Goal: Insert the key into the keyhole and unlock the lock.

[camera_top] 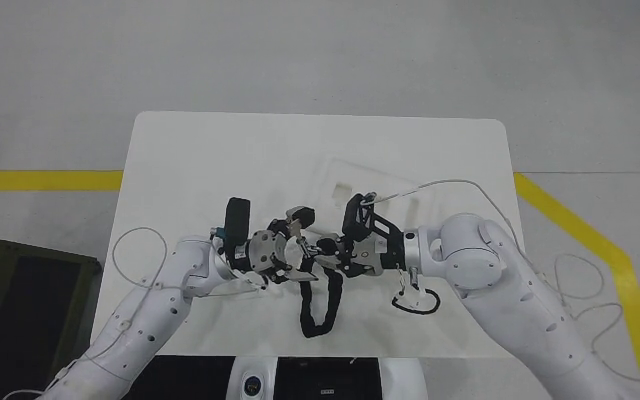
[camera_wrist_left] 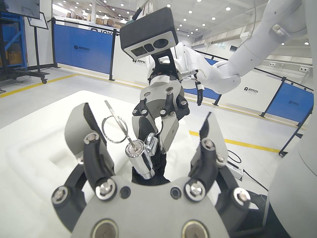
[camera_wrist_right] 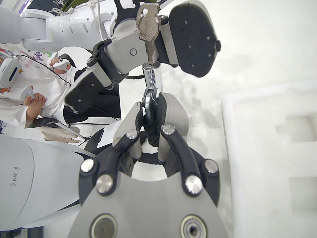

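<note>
A chrome lock cylinder [camera_wrist_right: 152,76] with a black cable loop [camera_top: 320,305] hangs above the white table [camera_top: 200,150], near its front middle. My right gripper [camera_wrist_right: 149,106] is shut on the lock where the cable joins the chrome end. A silver key [camera_wrist_right: 148,29] stands in the keyhole, its blade in the cylinder's face; its key ring [camera_wrist_left: 114,130] hangs loose. My left gripper [camera_wrist_left: 147,117] is open, with its black-padded fingers [camera_wrist_right: 195,38] on either side of the key and not touching it. From the top the two grippers [camera_top: 305,255] meet nose to nose.
A white foam tray [camera_top: 350,175] with rectangular hollows lies just behind the grippers [camera_wrist_right: 260,125]. A thin black cord [camera_top: 415,300] hangs in a curl from the right arm's wrist. The table's left side is bare.
</note>
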Controlling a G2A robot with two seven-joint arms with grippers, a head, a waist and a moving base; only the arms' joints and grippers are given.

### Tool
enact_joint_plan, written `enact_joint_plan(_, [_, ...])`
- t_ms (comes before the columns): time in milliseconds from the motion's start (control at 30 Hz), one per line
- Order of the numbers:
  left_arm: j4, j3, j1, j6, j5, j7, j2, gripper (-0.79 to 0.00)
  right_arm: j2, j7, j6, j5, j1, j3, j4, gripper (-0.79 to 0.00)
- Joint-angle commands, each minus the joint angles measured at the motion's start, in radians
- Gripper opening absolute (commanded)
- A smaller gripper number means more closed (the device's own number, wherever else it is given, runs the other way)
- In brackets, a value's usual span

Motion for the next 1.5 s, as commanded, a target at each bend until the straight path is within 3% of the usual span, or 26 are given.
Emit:
enact_joint_plan(0, [0.0,-0.005,0.005,0.0,0.004,0.013,0.002,0.0,0.0,-0.004,0.001,-0.001,0.001,-0.001,0.002,-0.785])
enact_joint_plan(433, [0.013,-0.09,0.076,0.0,0.063,0.08,0.03,0.0,0.007,-0.029,0.008,-0.004,-0.011,0.033,-0.007,-0.785])
enact_joint_plan(600, [0.016,-0.069,0.076,0.0,0.09,0.029,0.034,0.0,0.014,-0.029,0.002,0.001,-0.028,0.059,-0.035,-0.785])
enact_joint_plan(833, [0.006,-0.016,0.018,0.003,0.098,-0.056,0.016,0.0,0.019,-0.02,-0.004,0.007,-0.043,0.066,-0.056,-0.785])
enact_joint_plan(867, [0.009,-0.008,0.009,0.001,0.09,-0.062,0.012,-0.068,0.019,-0.02,-0.005,0.008,-0.045,0.067,-0.057,-0.785])
enact_joint_plan(933, [0.019,0.002,-0.006,0.001,0.078,-0.071,0.006,-0.406,0.021,-0.017,-0.007,0.009,-0.047,0.069,-0.059,-0.785])
enact_joint_plan(1000, [0.027,0.012,-0.016,0.0,0.069,-0.077,0.001,-0.529,0.022,-0.017,-0.009,0.01,-0.048,0.074,-0.061,-0.785])
enact_joint_plan(1100, [0.041,0.027,-0.026,0.0,0.058,-0.084,-0.003,-0.57,0.024,-0.017,-0.012,0.013,-0.052,0.082,-0.064,-0.785])
enact_joint_plan(1200, [0.052,0.034,-0.031,0.0,0.049,-0.084,-0.005,-0.693,0.026,-0.016,-0.015,0.015,-0.055,0.086,-0.068,-0.785])
enact_joint_plan(1333, [0.056,0.039,-0.033,0.0,0.043,-0.081,-0.005,-0.785,0.028,-0.015,-0.016,0.016,-0.055,0.087,-0.072,-0.785])
enact_joint_plan(1467, [0.057,0.042,-0.036,0.0,0.036,-0.076,-0.003,-0.785,0.029,-0.011,-0.016,0.014,-0.052,0.085,-0.074,-0.785])
